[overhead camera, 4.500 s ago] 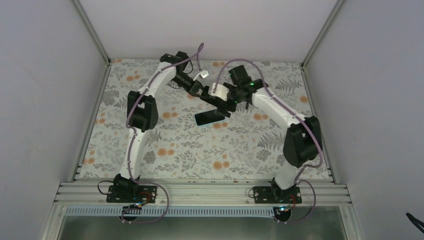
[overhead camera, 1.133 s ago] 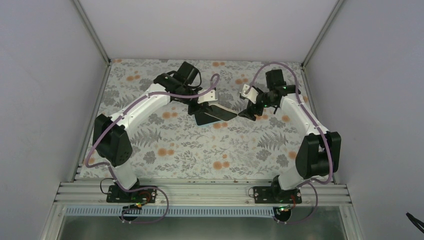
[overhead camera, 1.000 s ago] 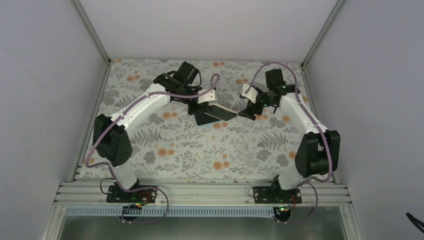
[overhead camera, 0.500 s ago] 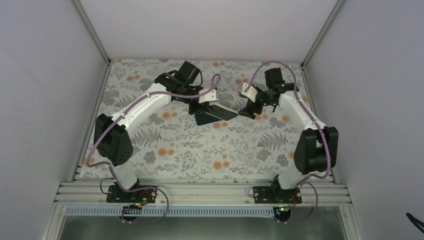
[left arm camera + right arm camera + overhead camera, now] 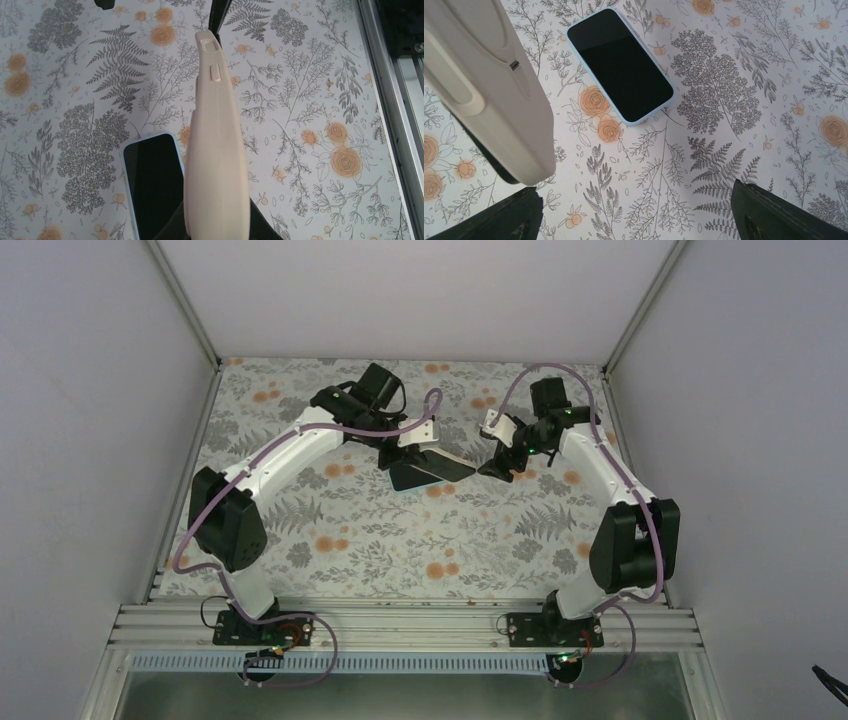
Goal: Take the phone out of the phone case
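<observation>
You have one phone (image 5: 620, 64), one phone case (image 5: 216, 165) by that phone, one left end effector (image 5: 215, 226) and one right end effector (image 5: 644, 212).

The bench (image 5: 400, 540) is covered in a print of grey ferns and orange flowers. A phone (image 5: 621, 65) with a pale blue rim lies flat on it, screen up, ahead of the right gripper (image 5: 644, 220) and just beside the left gripper (image 5: 215, 222).

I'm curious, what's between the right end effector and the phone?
Only bare flowered table, seen in the right wrist view, lies between right end effector and phone.
</observation>
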Controlling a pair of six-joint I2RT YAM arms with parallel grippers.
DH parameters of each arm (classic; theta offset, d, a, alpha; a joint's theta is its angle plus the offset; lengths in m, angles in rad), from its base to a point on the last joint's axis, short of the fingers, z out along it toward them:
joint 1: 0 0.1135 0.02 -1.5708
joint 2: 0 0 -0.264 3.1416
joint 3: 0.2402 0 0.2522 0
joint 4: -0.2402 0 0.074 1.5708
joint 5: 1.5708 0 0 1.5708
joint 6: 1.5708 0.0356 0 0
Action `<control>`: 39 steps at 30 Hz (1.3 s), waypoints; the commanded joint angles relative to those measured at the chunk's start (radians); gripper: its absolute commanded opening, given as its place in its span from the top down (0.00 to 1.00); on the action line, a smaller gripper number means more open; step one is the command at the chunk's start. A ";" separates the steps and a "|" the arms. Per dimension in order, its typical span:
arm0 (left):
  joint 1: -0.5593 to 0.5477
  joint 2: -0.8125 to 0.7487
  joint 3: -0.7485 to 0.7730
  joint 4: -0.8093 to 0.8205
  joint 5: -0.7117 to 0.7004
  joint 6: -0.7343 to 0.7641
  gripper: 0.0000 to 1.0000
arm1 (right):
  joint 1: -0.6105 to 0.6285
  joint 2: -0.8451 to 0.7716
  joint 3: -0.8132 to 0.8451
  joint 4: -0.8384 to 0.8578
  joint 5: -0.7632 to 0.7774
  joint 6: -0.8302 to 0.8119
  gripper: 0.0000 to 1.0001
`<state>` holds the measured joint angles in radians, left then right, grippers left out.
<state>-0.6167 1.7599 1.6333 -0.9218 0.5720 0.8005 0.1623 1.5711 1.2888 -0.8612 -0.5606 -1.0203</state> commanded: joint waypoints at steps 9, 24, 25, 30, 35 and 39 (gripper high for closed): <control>-0.007 -0.002 0.028 0.020 0.030 0.001 0.98 | 0.000 -0.009 -0.004 0.001 -0.044 -0.001 0.04; -0.042 0.049 0.100 -0.132 0.168 0.042 0.98 | -0.001 0.054 0.071 0.155 -0.021 0.089 0.04; -0.043 0.062 0.113 -0.153 0.193 0.050 0.98 | -0.001 0.063 0.083 0.161 -0.018 0.094 0.04; -0.048 0.102 0.158 -0.228 0.303 0.090 0.98 | 0.001 0.084 0.125 0.191 -0.010 0.122 0.04; -0.048 0.127 0.194 -0.253 0.358 0.103 0.98 | 0.010 0.125 0.161 0.172 -0.026 0.120 0.04; -0.048 0.159 0.223 -0.253 0.379 0.099 0.98 | 0.076 0.131 0.194 0.102 -0.037 0.116 0.03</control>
<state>-0.6086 1.8999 1.8130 -1.0809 0.6277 0.8242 0.1680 1.6936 1.4029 -0.8772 -0.5354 -0.9546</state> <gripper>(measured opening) 0.110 0.966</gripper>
